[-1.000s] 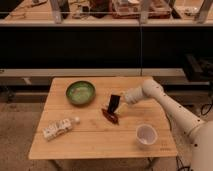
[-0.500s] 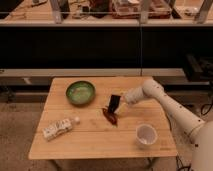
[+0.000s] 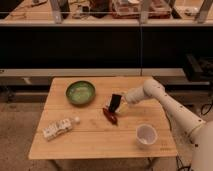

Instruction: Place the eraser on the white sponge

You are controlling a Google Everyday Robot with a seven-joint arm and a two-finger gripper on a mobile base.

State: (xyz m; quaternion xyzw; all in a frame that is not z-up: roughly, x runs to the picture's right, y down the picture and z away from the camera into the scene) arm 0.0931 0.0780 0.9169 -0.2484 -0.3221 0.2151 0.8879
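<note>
Wooden table [image 3: 100,142] up front, dark shelving [image 3: 100,47] behind, and on it the eraser [image 3: 110,116] is seen lying near the middle, with the pincer [image 3: 114,106] parked right at its upper end, pretty much where it was half a second ago. How far the pincer is opened, or whether the eraser is actually gripped, can't be told tbh. Since nothing has been lifted, the carry over to the white sponge [image 3: 59,128], well apart near a front corner, is judged not yet started.
</note>
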